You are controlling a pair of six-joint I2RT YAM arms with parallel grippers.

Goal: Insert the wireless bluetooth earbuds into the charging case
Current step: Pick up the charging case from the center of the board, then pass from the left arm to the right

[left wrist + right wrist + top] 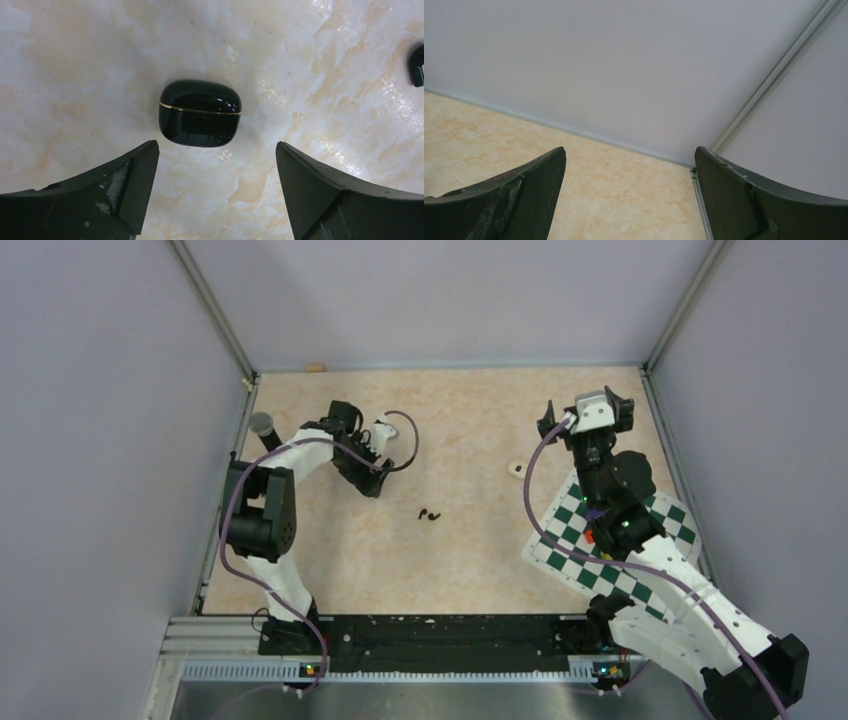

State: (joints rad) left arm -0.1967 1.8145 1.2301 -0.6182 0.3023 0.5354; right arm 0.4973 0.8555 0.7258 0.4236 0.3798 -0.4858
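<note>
The charging case [200, 113] is glossy black with a thin gold seam. It lies closed on the marble table, just beyond my left fingertips. My left gripper [216, 144] is open and empty, its jaws wider than the case. In the top view the left gripper [368, 478] hides the case. The two black earbuds [430, 513] lie side by side at the table's middle, to the right of the left gripper. One earbud [416, 65] shows at the right edge of the left wrist view. My right gripper [588, 402] [630, 150] is open, empty, raised and facing the back wall.
A green and white checkered mat [566, 545] lies at the right under the right arm. A small white ring-like object [516, 469] sits right of centre. A grey-headed cylinder [263, 427] stands by the left wall. Walls enclose the table on three sides.
</note>
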